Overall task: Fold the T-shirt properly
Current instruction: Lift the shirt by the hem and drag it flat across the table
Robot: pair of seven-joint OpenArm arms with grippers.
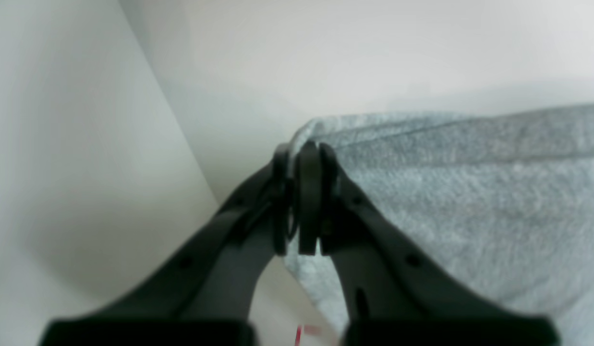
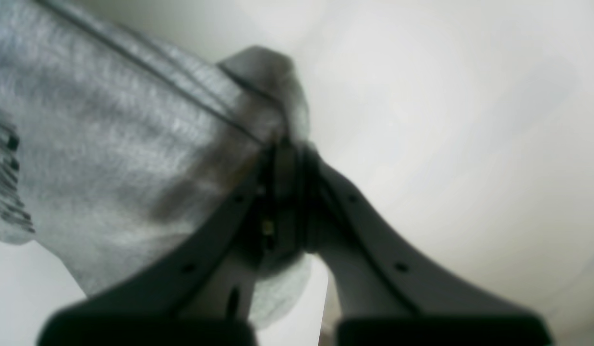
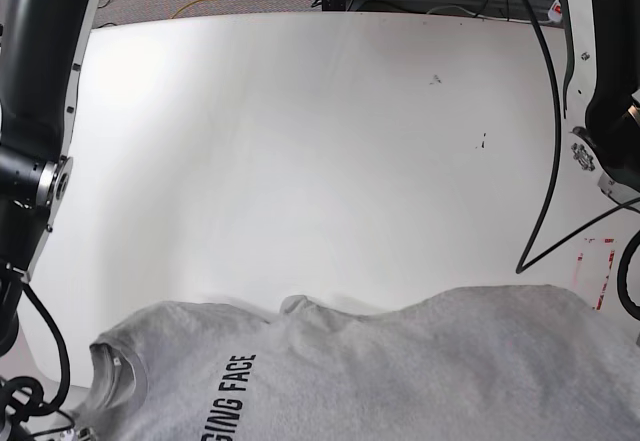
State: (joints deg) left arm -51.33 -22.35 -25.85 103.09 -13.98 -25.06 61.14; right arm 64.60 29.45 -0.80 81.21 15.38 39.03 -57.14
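Note:
The heather-grey T-shirt (image 3: 400, 371) hangs from both my grippers, well above the white table (image 3: 300, 141). Its ribbed neck is at the lower left and black lettering ending in "FACE" (image 3: 232, 396) runs beside it. In the left wrist view my left gripper (image 1: 304, 149) is shut on a corner fold of the grey cloth (image 1: 469, 192). In the right wrist view my right gripper (image 2: 287, 144) is shut on a hemmed edge of the T-shirt (image 2: 109, 144), with some lettering at the far left. Neither gripper's fingertips show in the base view.
The arm with the right wrist camera (image 3: 40, 111) stands at the table's left edge, the other arm (image 3: 610, 111) at its right. A red marking (image 3: 598, 266) lies on the table at the right. Cables and frames lie beyond the far edge.

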